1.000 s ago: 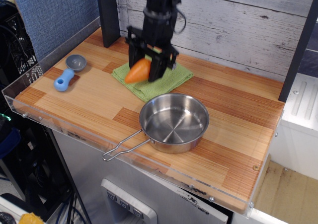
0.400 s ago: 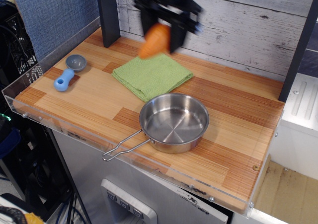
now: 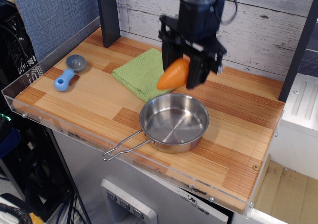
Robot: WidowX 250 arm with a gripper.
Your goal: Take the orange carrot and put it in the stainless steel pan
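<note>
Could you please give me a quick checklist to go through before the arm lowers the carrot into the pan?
1. Grip: hand shut on the orange carrot, which points down and left: ok.
2. The stainless steel pan is empty and upright: ok.
3. Alignment: carrot appears above the pan's far rim rather than its centre; one view only: cannot tell.
4. Carrot clear of the green cloth: ok.
5. Blue-handled scoop lies far left, out of the path: ok.
</note>
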